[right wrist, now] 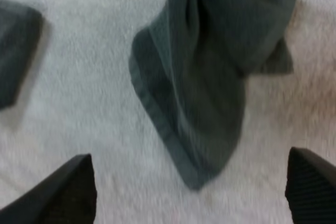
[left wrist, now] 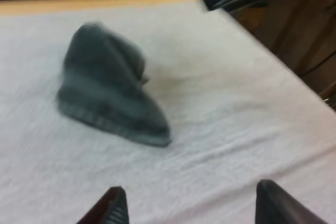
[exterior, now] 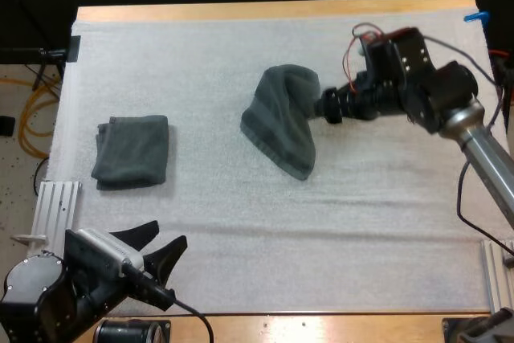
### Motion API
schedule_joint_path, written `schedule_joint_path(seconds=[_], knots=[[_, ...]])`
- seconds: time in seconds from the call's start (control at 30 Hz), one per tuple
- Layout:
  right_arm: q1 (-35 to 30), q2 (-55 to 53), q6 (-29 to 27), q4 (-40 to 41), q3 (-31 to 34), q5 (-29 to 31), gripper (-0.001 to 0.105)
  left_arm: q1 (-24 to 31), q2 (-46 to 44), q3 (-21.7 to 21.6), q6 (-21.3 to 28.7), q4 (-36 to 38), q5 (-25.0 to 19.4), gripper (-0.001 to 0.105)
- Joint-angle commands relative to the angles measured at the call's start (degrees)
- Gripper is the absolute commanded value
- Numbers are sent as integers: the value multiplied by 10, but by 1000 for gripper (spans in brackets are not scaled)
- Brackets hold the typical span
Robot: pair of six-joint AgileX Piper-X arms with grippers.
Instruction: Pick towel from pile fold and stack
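A crumpled dark grey-green towel lies humped on the white mat near the middle. My right gripper is at the hump's right side, high over it. In the right wrist view its fingers stand wide apart and the towel lies on the mat well beyond them, so my right gripper is open. A folded towel rests flat at the left of the mat. My left gripper hovers open near the front edge, with the crumpled towel far ahead of my left gripper.
The folded towel's corner lies left of the crumpled one in the right wrist view. Metal brackets sit at the mat's left edge. The wooden table edge runs along the far side.
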Motion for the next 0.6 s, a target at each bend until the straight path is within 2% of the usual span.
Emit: schedule_joint_path(seconds=[0.0,0.1,0.27,0.4,0.57], knots=[[2,-7,-3,12,17,-2,71,1,0,-3,-1,14,-18,51],[8,-13,15,-7,75,-5,71,1,0,-3,5,33,-40,51],[28,-13,40,-50,155,-18,71,1,0,-3,7,36,-40,51],[53,-13,65,-78,191,-19,71,1,0,-3,7,36,-40,51],[81,-2,137,-159,239,-19,71,1,0,-3,7,36,-39,51]])
